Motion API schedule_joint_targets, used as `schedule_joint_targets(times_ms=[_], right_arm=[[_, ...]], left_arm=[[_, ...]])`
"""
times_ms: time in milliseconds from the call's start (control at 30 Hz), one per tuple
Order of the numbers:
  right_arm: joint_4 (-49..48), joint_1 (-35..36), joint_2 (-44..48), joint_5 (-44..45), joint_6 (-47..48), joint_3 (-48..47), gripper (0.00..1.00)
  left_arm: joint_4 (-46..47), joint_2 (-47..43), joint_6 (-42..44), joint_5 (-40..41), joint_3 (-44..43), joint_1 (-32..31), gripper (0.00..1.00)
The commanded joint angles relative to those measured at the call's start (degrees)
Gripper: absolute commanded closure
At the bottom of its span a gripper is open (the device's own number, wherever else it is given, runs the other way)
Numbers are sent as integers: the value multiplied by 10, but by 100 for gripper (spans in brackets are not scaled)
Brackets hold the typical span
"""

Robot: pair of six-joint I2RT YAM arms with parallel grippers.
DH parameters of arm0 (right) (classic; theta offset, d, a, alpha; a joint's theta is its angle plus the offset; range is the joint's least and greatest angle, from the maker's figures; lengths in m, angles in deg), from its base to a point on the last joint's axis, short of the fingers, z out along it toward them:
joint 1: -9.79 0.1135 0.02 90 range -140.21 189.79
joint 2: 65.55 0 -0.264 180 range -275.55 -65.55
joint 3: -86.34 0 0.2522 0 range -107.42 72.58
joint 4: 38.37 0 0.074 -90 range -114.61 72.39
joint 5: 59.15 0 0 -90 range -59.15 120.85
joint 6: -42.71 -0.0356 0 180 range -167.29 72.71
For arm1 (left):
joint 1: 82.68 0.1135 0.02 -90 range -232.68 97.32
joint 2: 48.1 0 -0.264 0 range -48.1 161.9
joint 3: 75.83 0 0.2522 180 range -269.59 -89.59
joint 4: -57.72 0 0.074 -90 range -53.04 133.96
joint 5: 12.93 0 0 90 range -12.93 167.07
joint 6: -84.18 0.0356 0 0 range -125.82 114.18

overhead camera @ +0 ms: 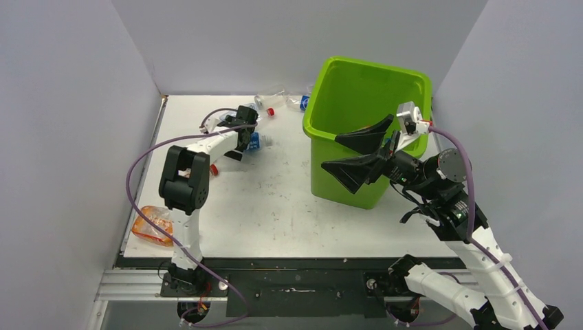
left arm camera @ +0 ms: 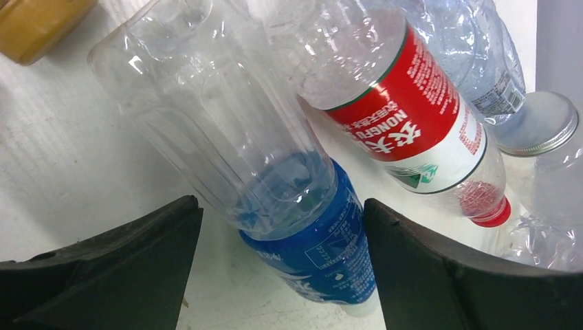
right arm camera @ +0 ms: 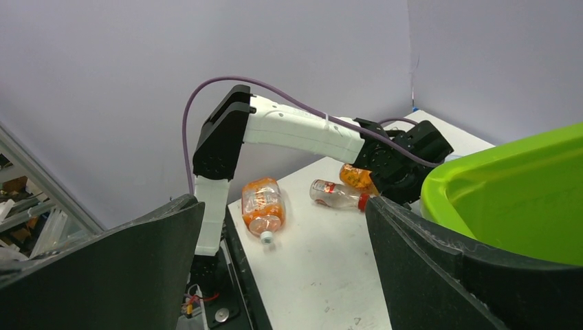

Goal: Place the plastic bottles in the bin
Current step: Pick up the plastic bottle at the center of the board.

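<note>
Lime-green bin [overhead camera: 357,103] stands right of centre on the counter [overhead camera: 275,206]. Reaching forward with wrist bent down, the left arm [overhead camera: 206,144] holds the left fingers [left arm camera: 124,268] apart either side of a blue-label bottle [left arm camera: 316,240] lying among others. Beside the bin's near wall, the right arm [overhead camera: 481,240] is raised, right fingers [overhead camera: 364,137] apart, empty.

Flat white table top [overhead camera: 275,206], matte, w/ small dark specks & scuffs, mostly centre-front. Plain pale grey-lilac wall panels [overhead camera: 69,103] box it in on 3 sides: left, back, rt. Thin dark seam runs along foot of left panel. Black flat base plate [overhead camera: 275,276] lies along near edge of the top. Left of it is a silver aluminium rail [overhead camera: 130,283]. In rt wrist view, grey metal shelving [right arm camera: 27,206] shows at far left, past the wall's edge; contents too blurred to tell.
</note>
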Motion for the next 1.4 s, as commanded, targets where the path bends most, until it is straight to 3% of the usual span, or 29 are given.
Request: schedule_joint_targets(times_ms=[0, 167, 367, 567, 800, 933, 1067, 1200, 1300, 1367], right_arm=[[-16, 3, 6, 16, -10, -19, 9], [-13, 3, 7, 19, -15, -23, 9], [-12, 4, 8, 23, -25, -32, 9], [-12, 3, 7, 27, -37, -40, 9], [-2, 3, 3, 34, -41, -49, 9], [-4, 3, 2, 43, -45, -44, 9], [-17, 4, -26, 11, -46, -40, 9], [-58, 10, -46, 21, -63, -27, 9], [-61, 39, -79, 43, -47, -41, 9], [-40, 97, -107, 98, -10, -60, 8]], left_arm=[[-38, 30, 34, -8, -43, 5, 14], [42, 8, 33, -38, 26, 3, 25], [105, -39, 56, -63, 83, -1, 56], [208, -167, 97, -89, 184, -12, 75], [325, -374, 185, -141, 284, -14, 77], [428, -516, 287, -187, 344, -5, 77], [594, -640, 410, -333, 387, 6, 75], [629, -725, 484, -510, 372, 7, 77], [652, -772, 507, -552, 382, -7, 78], [692, -789, 489, -574, 397, -12, 78]])
